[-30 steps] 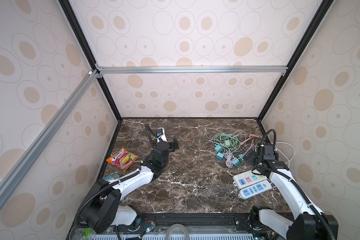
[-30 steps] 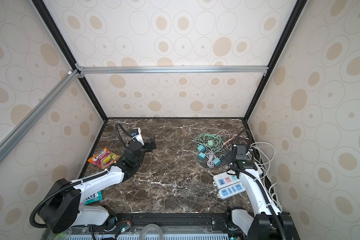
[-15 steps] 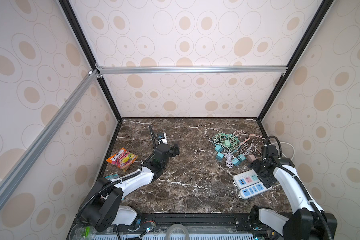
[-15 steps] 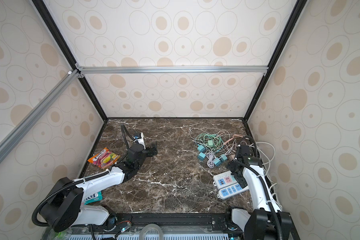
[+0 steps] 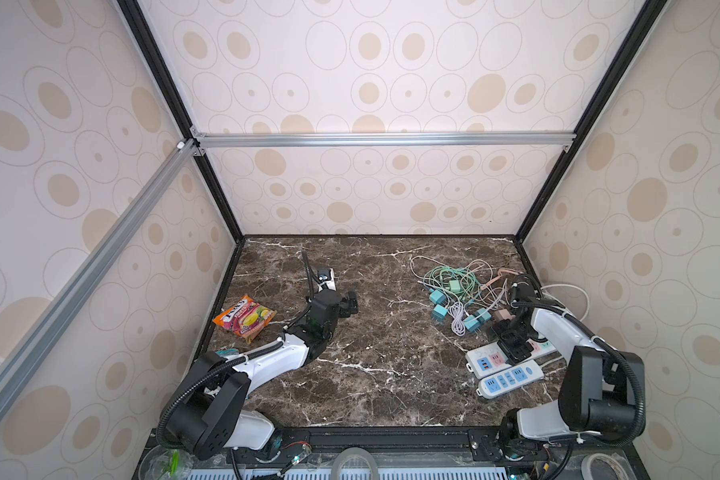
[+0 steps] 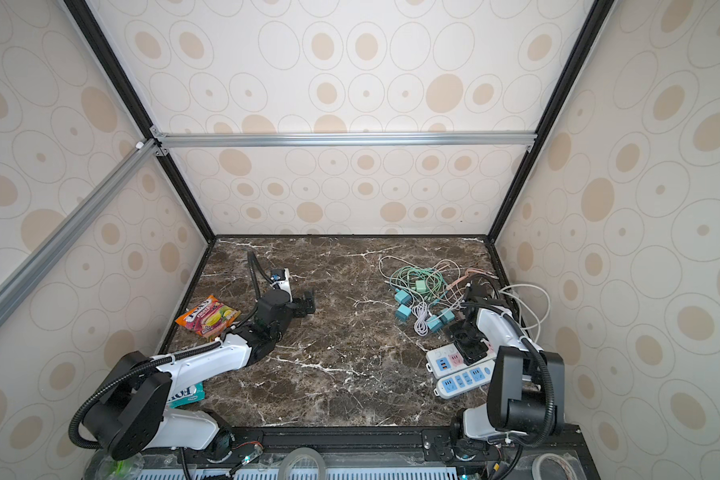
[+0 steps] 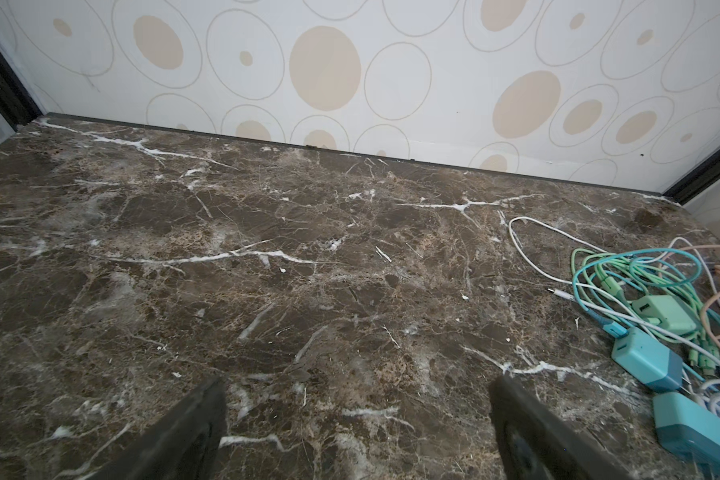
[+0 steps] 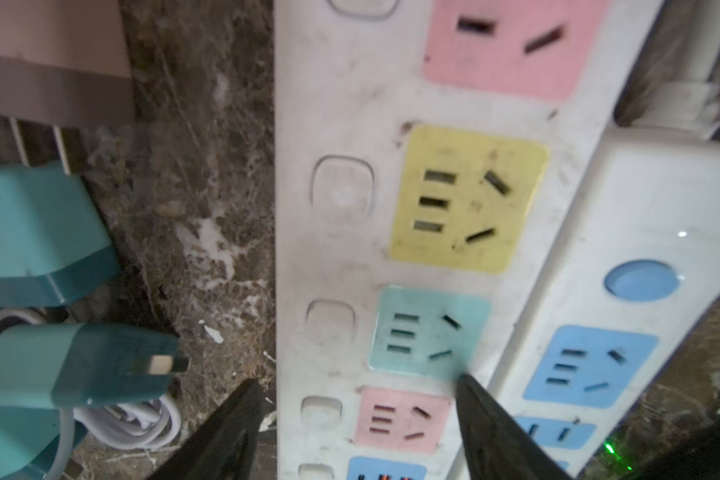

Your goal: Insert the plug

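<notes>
The right hand (image 8: 356, 386) hangs low over the multicoloured power strip (image 8: 341, 104) at the right side of the worktop (image 5: 391, 374), pointing down at it. Its fingers (image 8: 225, 436) stand apart, one on each long side of the strip near the pink and teal sockets. They hold nothing, and whether they touch the strip's edges cannot be told. A blue-socket power strip (image 8: 661, 199) lies close alongside the first.

The teal plug (image 8: 80, 365) lies on the worktop just beside the multicoloured strip, its prongs pointing toward it, not inserted. More teal chargers and a pinkish one lie around it, at the near edge of the cable tangle (image 5: 454, 278).

The left hand (image 7: 358, 399) is well apart from all this, left of the worktop's middle, its fingers spread wide over bare marble and empty. A snack packet (image 5: 245, 319) lies near the left wall.
</notes>
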Available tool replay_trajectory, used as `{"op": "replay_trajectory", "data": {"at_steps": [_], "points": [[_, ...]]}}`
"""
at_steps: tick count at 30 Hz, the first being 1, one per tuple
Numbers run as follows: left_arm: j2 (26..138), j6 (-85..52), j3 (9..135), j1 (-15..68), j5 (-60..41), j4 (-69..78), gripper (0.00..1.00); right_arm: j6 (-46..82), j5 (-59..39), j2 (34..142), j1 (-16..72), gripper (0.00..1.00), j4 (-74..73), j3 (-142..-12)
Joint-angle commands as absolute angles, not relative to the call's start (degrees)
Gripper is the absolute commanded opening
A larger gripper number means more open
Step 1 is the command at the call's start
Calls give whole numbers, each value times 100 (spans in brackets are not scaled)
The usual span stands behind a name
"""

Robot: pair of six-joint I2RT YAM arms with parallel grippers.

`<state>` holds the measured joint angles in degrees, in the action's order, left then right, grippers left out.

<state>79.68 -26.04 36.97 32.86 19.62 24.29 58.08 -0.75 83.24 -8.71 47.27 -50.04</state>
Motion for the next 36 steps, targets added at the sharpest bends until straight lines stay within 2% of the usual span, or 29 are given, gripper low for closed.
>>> {"op": "replay_trajectory", "data": {"at_steps": [1,7,11,19,27,32,36], "points": [[8006,-2426,3672,3283,2048,2369,98,6359,104,8439,-898,78,4859,-4904],[8119,-2356,3687,3291,1954,2399,98,6659,134,8421,-897,81,4975,-4820],[8104,-2366,3666,3288,1907,2446,98,6885,110,8007,-903,83,5200,-4788],[8221,-2304,3645,3304,1872,2592,98,6812,287,7793,-897,85,5193,-4501],[8322,-2268,3615,3279,1913,2561,98,6626,133,8273,-900,85,4659,-4669],[8375,-2255,3610,3280,1986,2576,98,7159,-309,8637,-686,83,4217,-4597],[8453,-2233,3680,3280,1969,2531,98,7620,-293,8880,-252,82,4128,-4772]]}}
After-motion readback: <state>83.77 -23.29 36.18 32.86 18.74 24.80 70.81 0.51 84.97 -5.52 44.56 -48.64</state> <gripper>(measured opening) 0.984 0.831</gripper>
